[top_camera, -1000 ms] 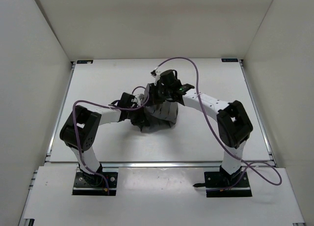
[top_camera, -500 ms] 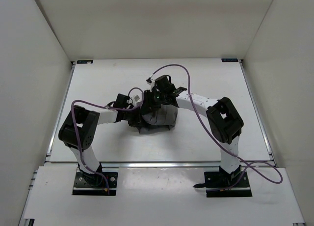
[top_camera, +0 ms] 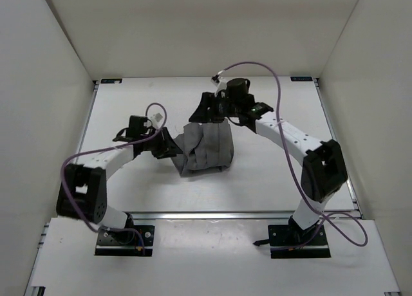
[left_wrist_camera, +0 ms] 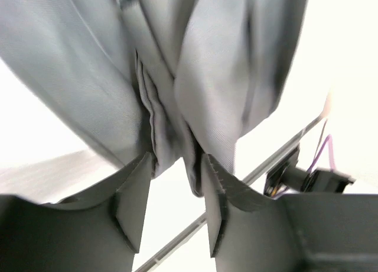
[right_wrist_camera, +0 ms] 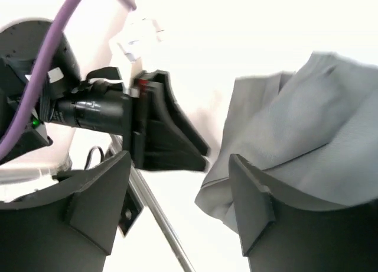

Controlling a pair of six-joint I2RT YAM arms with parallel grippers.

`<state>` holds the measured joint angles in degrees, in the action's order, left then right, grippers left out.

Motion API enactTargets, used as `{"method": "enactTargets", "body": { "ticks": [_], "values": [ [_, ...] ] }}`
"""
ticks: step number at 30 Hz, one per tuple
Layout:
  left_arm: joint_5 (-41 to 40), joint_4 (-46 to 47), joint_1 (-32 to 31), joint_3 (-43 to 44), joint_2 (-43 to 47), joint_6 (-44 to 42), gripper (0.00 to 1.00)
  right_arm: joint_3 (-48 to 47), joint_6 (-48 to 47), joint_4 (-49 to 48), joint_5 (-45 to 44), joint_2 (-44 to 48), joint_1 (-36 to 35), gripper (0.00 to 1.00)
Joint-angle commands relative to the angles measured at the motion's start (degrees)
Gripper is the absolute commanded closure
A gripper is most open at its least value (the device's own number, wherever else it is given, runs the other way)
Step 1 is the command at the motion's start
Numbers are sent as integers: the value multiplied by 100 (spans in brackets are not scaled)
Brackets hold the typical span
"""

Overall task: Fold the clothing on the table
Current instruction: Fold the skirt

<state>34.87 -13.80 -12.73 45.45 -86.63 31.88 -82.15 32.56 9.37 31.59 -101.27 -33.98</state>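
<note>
The clothing (top_camera: 207, 148) lies as a folded dark grey bundle in the middle of the table (top_camera: 129, 180). My left gripper (top_camera: 168, 147) sits at its left edge. In the left wrist view the left gripper (left_wrist_camera: 175, 159) is open, and a pleated fold of the clothing (left_wrist_camera: 195, 77) hangs loose at its fingertips (left_wrist_camera: 133, 201). My right gripper (top_camera: 207, 109) hovers just beyond the bundle's far edge. Seen from the right wrist, the right gripper (right_wrist_camera: 180, 159) stands open and holds nothing, with the clothing (right_wrist_camera: 295, 124) to its right and the left gripper (right_wrist_camera: 165, 136) ahead.
White walls close in the table on three sides. A metal rail (top_camera: 212, 213) runs along the near edge, with both arm bases behind it. Purple cables (top_camera: 257, 67) loop above both arms.
Both grippers have opened and let go of the clothing. The right gripper has drawn back toward the far side, the left one to the left. The clothing still lies in a bundle.
</note>
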Motion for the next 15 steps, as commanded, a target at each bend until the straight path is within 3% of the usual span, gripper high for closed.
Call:
{"method": "enactTargets", "body": {
  "ticks": [1, 3, 4, 6, 7, 11, 15],
  "values": [
    [-138, -430, 428, -36, 849, -173, 48, 75, -214, -50, -451, 625, 181, 45],
    [-87, -360, 552, -89, 1174, -173, 49, 294, -354, 196, -645, 661, 338, 60],
    [-77, -229, 535, -54, 1210, -121, 50, 496, -460, 328, -820, 696, 391, 74],
    [281, 331, 351, -71, 1254, 11, 53, 717, -601, 548, -996, 679, 348, 88],
    [370, 534, 133, -89, 1210, 212, 57, 892, -723, 592, -1128, 662, 365, 100],
    [196, 1230, -789, 86, 956, 547, 67, 1402, -690, 488, -1209, 618, 436, 100],
    [-85, 1748, -1319, 157, 412, 784, 72, 1623, -672, 285, -1033, 486, 620, 100]
  ]
}}
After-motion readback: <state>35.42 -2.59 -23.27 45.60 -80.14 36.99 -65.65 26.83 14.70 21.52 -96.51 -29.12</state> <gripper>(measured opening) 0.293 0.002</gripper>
